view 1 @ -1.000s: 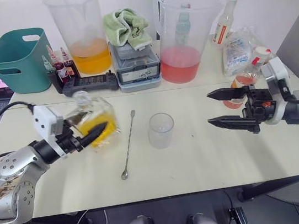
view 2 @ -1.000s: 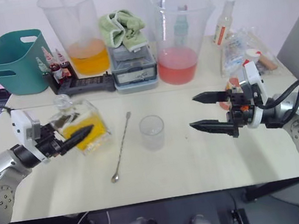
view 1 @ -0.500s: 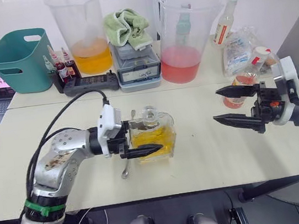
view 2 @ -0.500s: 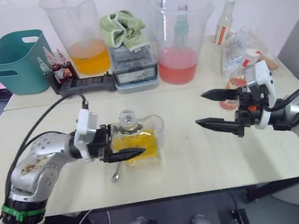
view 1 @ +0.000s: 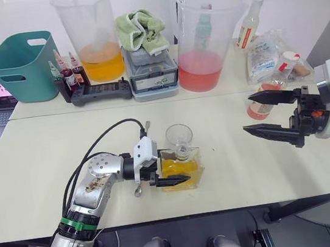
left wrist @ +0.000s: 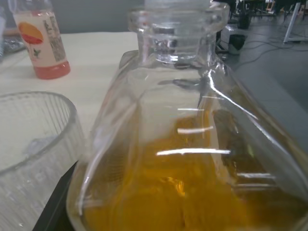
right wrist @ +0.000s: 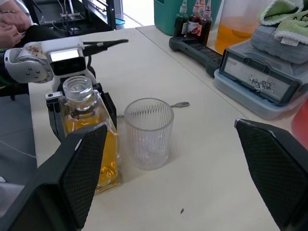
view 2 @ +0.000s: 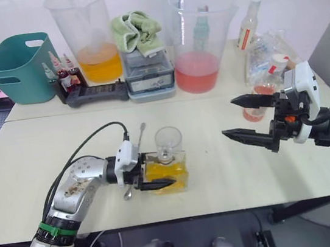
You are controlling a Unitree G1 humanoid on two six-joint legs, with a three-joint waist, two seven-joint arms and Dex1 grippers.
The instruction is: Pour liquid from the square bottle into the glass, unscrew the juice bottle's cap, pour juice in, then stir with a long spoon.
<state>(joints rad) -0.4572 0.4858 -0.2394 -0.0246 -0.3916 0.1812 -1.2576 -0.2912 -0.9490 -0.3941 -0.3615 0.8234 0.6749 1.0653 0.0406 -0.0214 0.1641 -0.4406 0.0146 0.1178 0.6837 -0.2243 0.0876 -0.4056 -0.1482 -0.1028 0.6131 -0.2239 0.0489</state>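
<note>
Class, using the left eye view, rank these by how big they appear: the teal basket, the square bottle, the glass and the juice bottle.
1. Teal basket, clearly largest.
2. Square bottle, held by the left gripper.
3. Glass and juice bottle: these look alike; both are partly hidden, so no firm ranking.

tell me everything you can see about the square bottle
The square bottle is squat clear glass with flat angled sides, a short neck and a round glass stopper. It is roughly half full of yellow liquid. It is upright at table level, right beside the empty glass. The left gripper has a black finger on either side of it.
</note>
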